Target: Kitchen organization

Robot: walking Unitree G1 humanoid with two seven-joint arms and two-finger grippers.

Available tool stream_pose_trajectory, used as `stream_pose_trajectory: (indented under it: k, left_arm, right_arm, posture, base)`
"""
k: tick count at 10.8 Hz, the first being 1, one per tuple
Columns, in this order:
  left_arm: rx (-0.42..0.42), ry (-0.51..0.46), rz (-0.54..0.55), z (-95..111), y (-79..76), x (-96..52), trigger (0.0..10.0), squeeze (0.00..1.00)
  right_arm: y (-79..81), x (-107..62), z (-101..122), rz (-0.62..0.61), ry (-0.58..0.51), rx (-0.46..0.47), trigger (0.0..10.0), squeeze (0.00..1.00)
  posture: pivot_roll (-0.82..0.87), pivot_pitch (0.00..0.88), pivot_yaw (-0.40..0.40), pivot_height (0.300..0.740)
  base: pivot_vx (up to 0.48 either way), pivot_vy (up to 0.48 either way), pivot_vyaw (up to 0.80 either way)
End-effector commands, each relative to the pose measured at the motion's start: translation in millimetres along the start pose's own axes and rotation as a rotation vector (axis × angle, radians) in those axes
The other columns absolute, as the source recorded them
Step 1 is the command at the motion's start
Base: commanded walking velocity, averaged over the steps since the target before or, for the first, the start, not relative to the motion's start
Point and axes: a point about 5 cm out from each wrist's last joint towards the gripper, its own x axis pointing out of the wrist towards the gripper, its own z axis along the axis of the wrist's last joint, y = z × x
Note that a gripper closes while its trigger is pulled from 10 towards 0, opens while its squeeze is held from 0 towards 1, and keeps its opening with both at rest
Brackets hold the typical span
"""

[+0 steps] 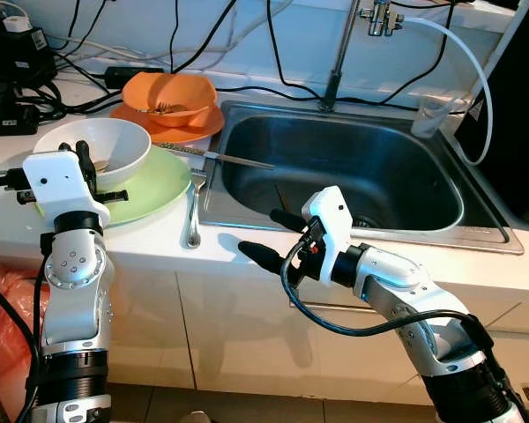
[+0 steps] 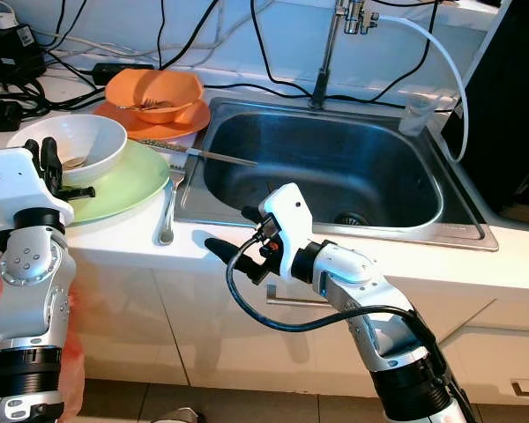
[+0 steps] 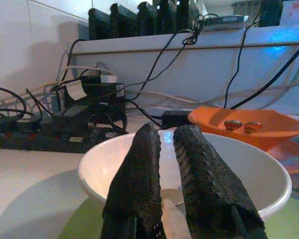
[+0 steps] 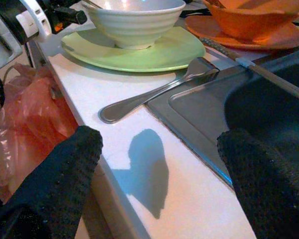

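A white tabletop (image 1: 159,242) with a steel sink (image 1: 344,172) set into it is seen across the middle of the head views. At the left of the frame a white bowl (image 1: 106,150) is stood on a green plate (image 1: 154,189), and behind them, toward the upper left, an orange bowl (image 1: 169,95) is stood on an orange plate (image 1: 172,123). A long thin utensil (image 1: 225,159) is laid from the orange plate out over the sink's left rim. A metal fork (image 1: 192,220) is laid on the tabletop between the green plate and the sink rim, its handle toward the front edge.

The left pincer (image 3: 162,174) is held at the near rim of the white bowl, its fingers (image 3: 139,184) nearly closed with only a narrow gap; a pale object is seen between them low down, but whether it is gripped cannot be told. In the left wrist view something small is seen lying in the orange bowl.

The right pincer (image 1: 271,233) is held wide open and empty at the tabletop's front edge, lower centre of the frame, just right of the fork. A bare strip of tabletop lies beneath it, between the front edge and the sink rim. Cables and power strips (image 1: 18,97) are crowded along the back wall at upper left. A faucet (image 1: 339,62) is raised behind the sink, and a clear cup (image 1: 430,115) is stood at the sink's far right corner. An orange-red plastic bag (image 4: 25,119) is hung below the front edge at lower left.
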Motion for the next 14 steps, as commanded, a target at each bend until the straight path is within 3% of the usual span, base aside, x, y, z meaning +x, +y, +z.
stream_pose_trajectory:
  k: [1,2,4,7,10,14]
  left_arm:
    - [-0.008,-0.009,-0.02,3,-5.0,2.6,0.0,0.0]
    - [0.013,-0.103,-0.103,21,-21.5,4.7,0.0,0.0]
    - [0.046,-0.205,-0.176,39,-36.8,6.1,0.0,0.0]
    - [0.027,-0.214,-0.214,41,-46.9,10.4,0.0,0.0]
    - [0.005,-0.216,-0.264,43,-59.9,13.9,0.0,0.0]
    - [-0.054,-0.17,-0.367,39,-102.0,15.8,0.0,0.0]
  right_arm:
    - [0.2,-1.7,3,0.004,-0.006,0.001,10.0,0.0]
    - [-2.0,-1.5,3,-0.027,-0.013,0.005,10.0,0.0]
    - [-5.4,-1.5,4,-0.062,-0.024,0.003,10.0,0.0]
    - [-10.4,-2.7,6,-0.122,-0.043,-0.008,10.0,0.0]
    - [-26.6,-7.4,15,-0.275,-0.081,-0.023,10.0,0.0]
    - [-40.5,-24.0,20,-0.466,-0.093,-0.054,10.0,0.0]
  posture:
    - [0.12,0.0,-0.038,0.74]
    - [0.11,0.0,-0.026,0.74]
    - [0.1,0.0,-0.016,0.74]
    - [0.08,0.0,0.003,0.74]
    - [0.06,0.0,0.023,0.74]
    - [-0.01,0.0,0.051,0.74]
  base:
    - [0.0,0.0,0.0]
    - [0.0,0.0,0.0]
    - [0.0,0.0,0.0]
    - [0.0,0.0,0.0]
    - [0.0,0.0,0.0]
    - [0.0,0.0,0.0]
